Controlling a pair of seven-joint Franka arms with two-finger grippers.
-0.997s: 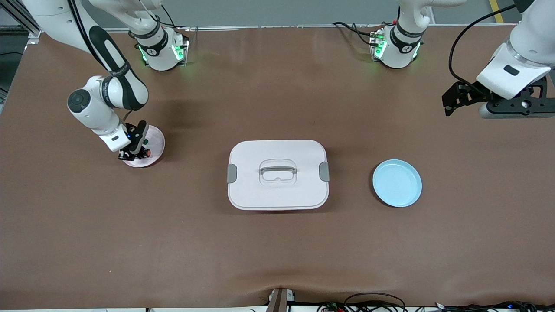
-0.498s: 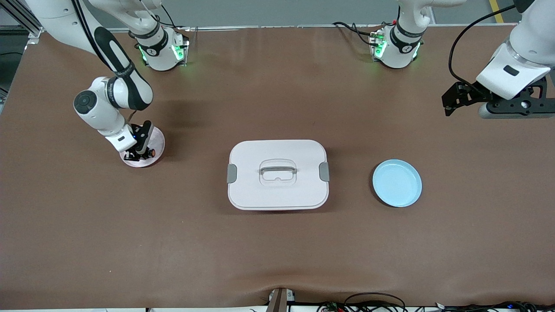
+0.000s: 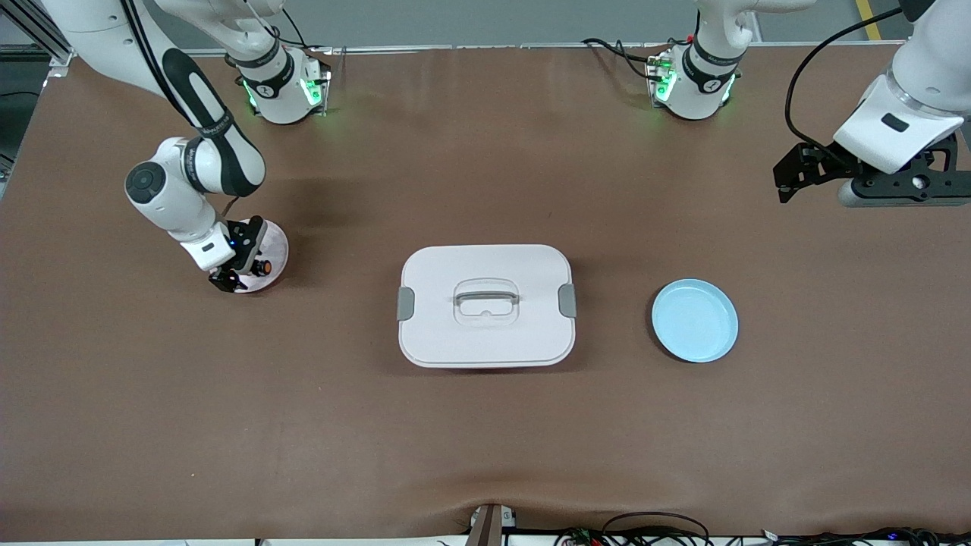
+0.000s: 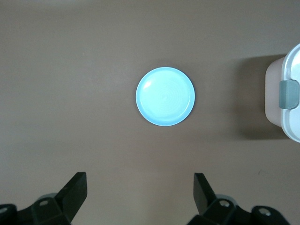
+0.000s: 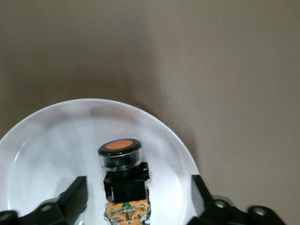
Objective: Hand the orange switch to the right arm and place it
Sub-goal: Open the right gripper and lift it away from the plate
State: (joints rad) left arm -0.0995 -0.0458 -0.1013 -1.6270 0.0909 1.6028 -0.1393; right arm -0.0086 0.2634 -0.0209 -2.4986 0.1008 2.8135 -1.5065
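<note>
The orange switch [image 3: 262, 267] lies on its side on a pale pink plate [image 3: 277, 241] near the right arm's end of the table. In the right wrist view the switch [image 5: 123, 161] shows a black body and round orange cap, resting in the plate [image 5: 51, 140]. My right gripper [image 3: 240, 262] is low over the plate, open, with its fingers [image 5: 75, 190] on either side of the switch and apart from it. My left gripper [image 3: 789, 178] waits, open and empty [image 4: 139, 187], up in the air near the left arm's end.
A white lidded box [image 3: 485, 305] with grey latches sits mid-table and also shows in the left wrist view [image 4: 286, 101]. An empty light blue plate [image 3: 695, 320] lies beside it toward the left arm's end and shows in the left wrist view [image 4: 165, 96].
The right arm's wrist and gripper have shifted slightly over the pink plate. The orange switch stays on the plate. The left arm has not moved.
</note>
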